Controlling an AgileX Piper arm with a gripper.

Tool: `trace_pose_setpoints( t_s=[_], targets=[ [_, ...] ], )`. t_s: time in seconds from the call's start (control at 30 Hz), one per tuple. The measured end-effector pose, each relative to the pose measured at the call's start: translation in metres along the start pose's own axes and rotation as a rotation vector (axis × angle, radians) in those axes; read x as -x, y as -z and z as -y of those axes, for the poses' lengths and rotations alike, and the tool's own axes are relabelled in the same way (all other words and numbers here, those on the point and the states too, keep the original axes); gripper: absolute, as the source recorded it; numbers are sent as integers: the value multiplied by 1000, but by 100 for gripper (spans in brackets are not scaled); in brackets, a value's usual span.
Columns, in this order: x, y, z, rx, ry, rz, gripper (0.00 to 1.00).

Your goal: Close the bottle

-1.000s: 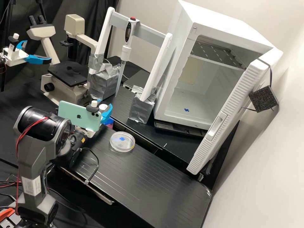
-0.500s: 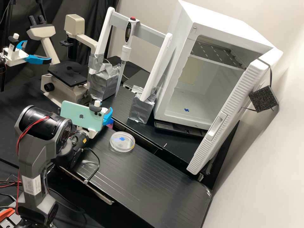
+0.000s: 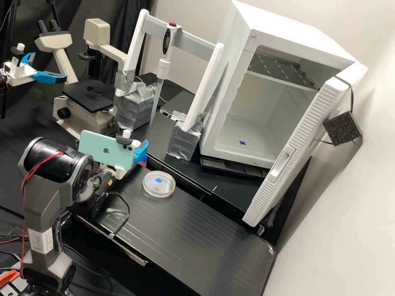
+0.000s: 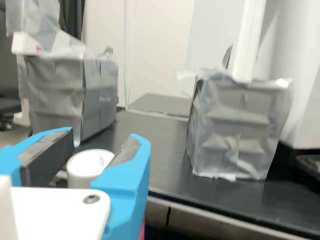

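My gripper (image 3: 138, 151) is at the upper left of the bench in the high view, partly behind the pale green phone on the wrist. In the wrist view the gripper (image 4: 101, 134) stands open, its two blue fingers on either side of a round white cap (image 4: 89, 165). One finger overlaps the cap's edge; beside the other a narrow gap shows. Below the fingers a pink-purple bit of the bottle (image 3: 142, 163) is visible in the high view. Most of the bottle's body is hidden, so how the cap sits on it I cannot tell.
A round clear dish (image 3: 159, 184) lies on the bench near the gripper. Beyond stand two taped grey blocks (image 3: 184, 142) of a pipette stand and a microscope (image 3: 84, 105). An open white cabinet (image 3: 263, 139) is at the right.
The gripper and phone have shifted slightly to the right across the high view, mostly in the first half second. The dish and the second arm have stayed still.
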Motion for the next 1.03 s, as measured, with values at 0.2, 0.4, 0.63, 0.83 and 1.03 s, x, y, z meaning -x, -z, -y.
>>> trace_pose_setpoints(
  t_s=[0.2, 0.4, 0.63, 0.83, 1.03],
  targets=[
    [12, 8, -14, -16, -46, -44, 100],
    [27, 8, -32, -55, -99, -77, 100],
    [33, -8, -53, -66, -236, 29, 100],
    [38, -13, -67, -53, -334, 95, 100],
    [42, -21, -75, -122, -379, 118, 100]
  ],
)
